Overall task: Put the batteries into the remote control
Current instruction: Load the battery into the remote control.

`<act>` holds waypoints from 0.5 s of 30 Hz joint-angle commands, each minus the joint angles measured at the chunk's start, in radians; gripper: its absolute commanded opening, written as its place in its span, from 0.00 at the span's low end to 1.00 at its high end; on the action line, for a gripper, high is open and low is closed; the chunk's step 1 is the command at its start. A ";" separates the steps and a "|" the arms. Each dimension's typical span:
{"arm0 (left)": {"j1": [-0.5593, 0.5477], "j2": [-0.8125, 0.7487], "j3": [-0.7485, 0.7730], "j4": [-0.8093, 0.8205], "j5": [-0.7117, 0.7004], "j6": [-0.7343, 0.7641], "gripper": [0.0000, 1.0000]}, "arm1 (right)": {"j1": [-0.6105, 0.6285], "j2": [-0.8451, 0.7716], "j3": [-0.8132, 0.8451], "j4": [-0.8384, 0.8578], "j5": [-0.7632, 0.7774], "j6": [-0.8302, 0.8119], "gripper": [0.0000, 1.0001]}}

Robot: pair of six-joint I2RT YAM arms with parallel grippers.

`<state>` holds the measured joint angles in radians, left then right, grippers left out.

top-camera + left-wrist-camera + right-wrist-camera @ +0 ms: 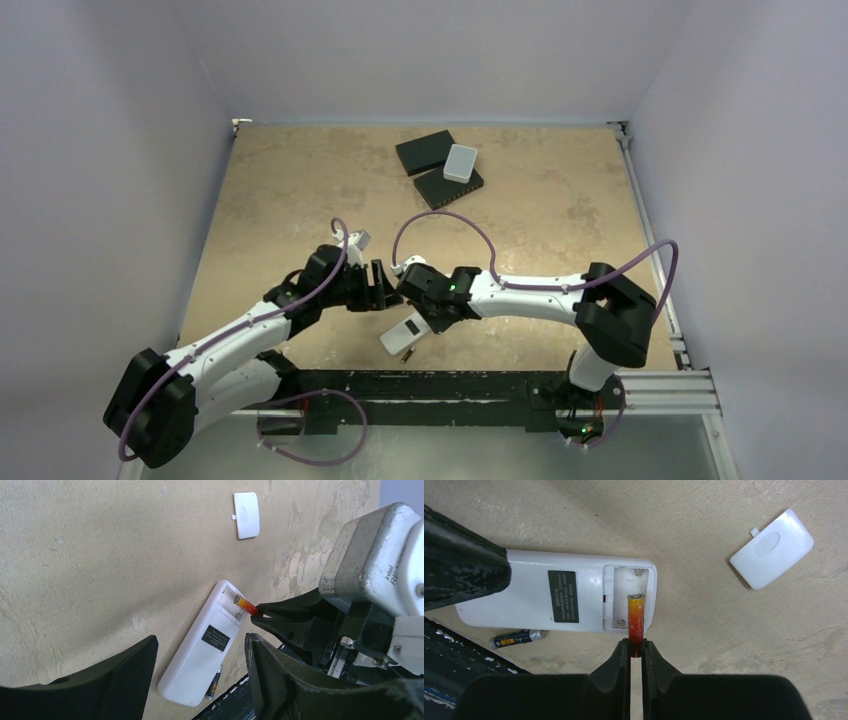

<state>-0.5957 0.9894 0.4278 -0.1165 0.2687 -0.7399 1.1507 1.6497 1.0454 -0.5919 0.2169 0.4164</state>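
Observation:
The white remote control [554,597] lies back up near the table's front edge, its battery recess [629,587] uncovered. My right gripper [636,649] is shut on the rear end of the red-orange battery [635,617], whose front end lies tilted over the recess. The dark battery [516,638] lies on the table against the remote's near side. My left gripper [200,640] is open, with the remote [200,652] below and between its fingers; one finger [459,570] overlaps the remote's near end. In the top view both grippers meet over the remote [403,333].
The white battery cover [771,547] lies loose on the table beyond the remote. Two black flat boxes [425,150] and a pale grey box [460,162] sit at the back. A black rail [450,385] runs along the near edge, close to the dark battery.

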 commanded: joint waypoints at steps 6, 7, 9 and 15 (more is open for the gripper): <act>0.002 0.000 -0.004 0.040 0.019 0.017 0.64 | -0.003 0.011 0.035 -0.006 0.000 0.018 0.16; 0.002 0.000 -0.004 0.040 0.020 0.017 0.64 | -0.003 0.012 0.036 -0.006 -0.001 0.018 0.16; 0.002 0.000 -0.004 0.040 0.020 0.017 0.64 | -0.003 0.012 0.036 -0.005 0.002 0.021 0.17; 0.002 0.000 -0.006 0.041 0.023 0.017 0.64 | -0.003 0.015 0.039 -0.002 0.004 0.027 0.19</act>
<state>-0.5957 0.9894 0.4278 -0.1162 0.2779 -0.7399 1.1507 1.6505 1.0454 -0.5919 0.2173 0.4274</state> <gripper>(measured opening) 0.641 0.189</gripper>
